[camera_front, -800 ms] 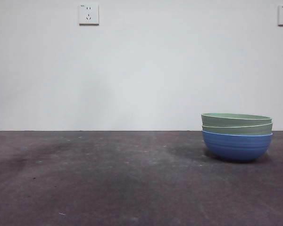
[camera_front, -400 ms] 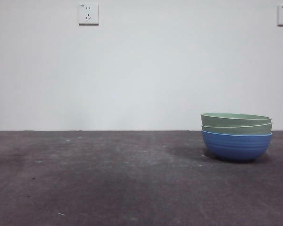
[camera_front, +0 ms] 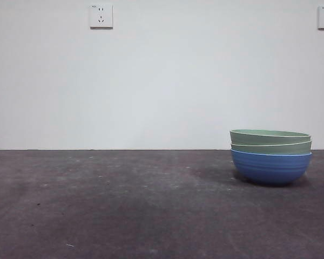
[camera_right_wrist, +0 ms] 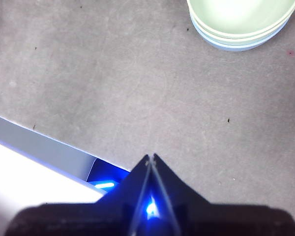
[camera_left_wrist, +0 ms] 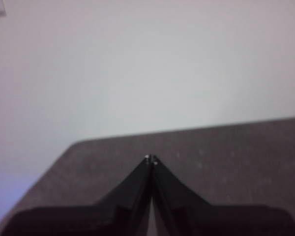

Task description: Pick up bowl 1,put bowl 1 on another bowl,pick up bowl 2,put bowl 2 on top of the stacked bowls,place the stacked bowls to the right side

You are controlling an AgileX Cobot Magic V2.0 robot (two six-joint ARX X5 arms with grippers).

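Observation:
The stacked bowls (camera_front: 270, 156) rest on the dark table at the right of the front view: a blue ridged bowl (camera_front: 271, 168) at the bottom with two pale green bowls (camera_front: 270, 141) nested in it. From above, the right wrist view shows the same stacked bowls (camera_right_wrist: 241, 22), well away from my right gripper (camera_right_wrist: 151, 157), whose jaws are shut and hold nothing. My left gripper (camera_left_wrist: 151, 159) is shut too, held level, well back from the table's far edge. Neither gripper appears in the front view.
A white wall with two sockets (camera_front: 101, 16) stands behind the table. The table's front edge with a pale strip and a blue light (camera_right_wrist: 105, 185) shows beneath the right gripper.

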